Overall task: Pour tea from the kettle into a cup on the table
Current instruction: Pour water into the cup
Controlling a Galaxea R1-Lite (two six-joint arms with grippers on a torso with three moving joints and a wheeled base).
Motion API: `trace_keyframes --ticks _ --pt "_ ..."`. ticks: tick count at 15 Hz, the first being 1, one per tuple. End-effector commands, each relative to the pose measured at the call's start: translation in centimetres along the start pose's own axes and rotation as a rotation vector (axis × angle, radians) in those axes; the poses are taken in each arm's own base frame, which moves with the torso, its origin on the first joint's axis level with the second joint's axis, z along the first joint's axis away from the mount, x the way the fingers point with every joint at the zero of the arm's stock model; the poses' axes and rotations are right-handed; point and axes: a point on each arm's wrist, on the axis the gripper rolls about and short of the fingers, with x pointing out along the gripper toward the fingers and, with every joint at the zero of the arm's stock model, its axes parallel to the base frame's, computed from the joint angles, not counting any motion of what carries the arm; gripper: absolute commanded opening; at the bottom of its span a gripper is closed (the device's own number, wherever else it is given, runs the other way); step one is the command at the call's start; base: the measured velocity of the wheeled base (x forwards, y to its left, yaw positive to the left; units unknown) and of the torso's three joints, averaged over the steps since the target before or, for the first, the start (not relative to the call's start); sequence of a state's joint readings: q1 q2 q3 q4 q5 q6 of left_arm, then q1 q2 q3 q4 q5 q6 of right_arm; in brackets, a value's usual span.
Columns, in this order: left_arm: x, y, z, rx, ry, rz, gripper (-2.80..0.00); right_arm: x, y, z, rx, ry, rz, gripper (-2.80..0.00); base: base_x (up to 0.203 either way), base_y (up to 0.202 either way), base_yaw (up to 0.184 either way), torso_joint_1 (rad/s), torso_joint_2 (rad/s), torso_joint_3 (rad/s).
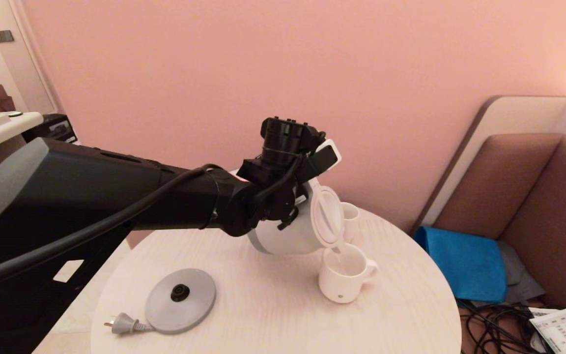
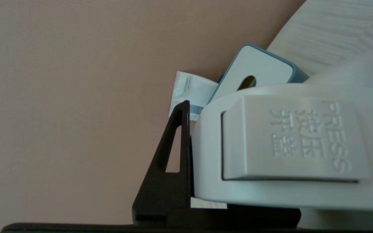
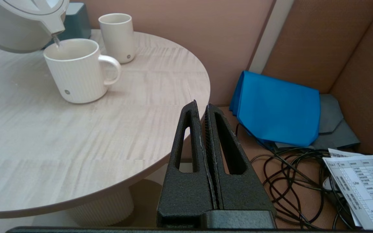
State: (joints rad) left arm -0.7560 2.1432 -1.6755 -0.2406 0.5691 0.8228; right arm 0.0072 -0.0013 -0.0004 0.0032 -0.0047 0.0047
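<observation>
The white kettle (image 1: 288,236) hangs tilted over the round pale table (image 1: 263,305), its spout down above the cup (image 1: 344,278). My left gripper (image 1: 302,194) is shut on the kettle's loop handle (image 2: 287,145); one black finger (image 2: 173,155) presses against the handle's side and the other is hidden. A thin clear stream of tea (image 3: 57,41) runs from the spout into the cup (image 3: 76,72), a wide white mug whose handle points away from the kettle (image 3: 18,26). My right gripper (image 3: 201,106) is parked off the table's edge, shut with nothing in it.
A smaller handleless white cup (image 1: 350,219) stands just behind the mug. The grey kettle base (image 1: 180,300) and its plug (image 1: 123,323) lie at the table's front left. A blue cloth (image 1: 465,260), tangled black cables (image 3: 290,181) and a printed sheet (image 3: 361,187) lie on the sofa to the right.
</observation>
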Motion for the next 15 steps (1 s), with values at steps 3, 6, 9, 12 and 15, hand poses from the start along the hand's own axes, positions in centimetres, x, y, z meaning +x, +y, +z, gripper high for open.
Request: trace_keyframes --ticks 3,6,9,12,15 --pt "-0.11 -0.24 0.13 0.012 0.0 0.0 -2.8 0.01 0.0 -0.01 0.0 0.002 0.001 -2.8 0.0 0.0 0.0 0.0 0.0 0.0" --pt "-0.15 -0.19 0.09 0.032 0.014 0.012 -2.8 0.01 0.0 0.0 0.0 0.001 0.001 -2.8 0.0 0.0 0.0 0.0 0.0 0.0" --pt "-0.19 -0.13 0.21 0.047 0.01 0.013 -2.8 0.01 0.0 0.02 0.0 0.001 0.001 -2.8 0.0 0.0 0.0 0.0 0.0 0.0" --pt "-0.23 -0.05 0.26 0.058 0.009 0.015 -2.8 0.01 0.0 -0.01 0.0 0.002 0.001 -2.8 0.0 0.0 0.0 0.0 0.0 0.0" --pt "-0.27 -0.17 0.33 0.065 0.007 0.013 -2.8 0.01 0.0 0.01 0.0 0.001 0.001 -2.8 0.0 0.0 0.0 0.0 0.0 0.0"
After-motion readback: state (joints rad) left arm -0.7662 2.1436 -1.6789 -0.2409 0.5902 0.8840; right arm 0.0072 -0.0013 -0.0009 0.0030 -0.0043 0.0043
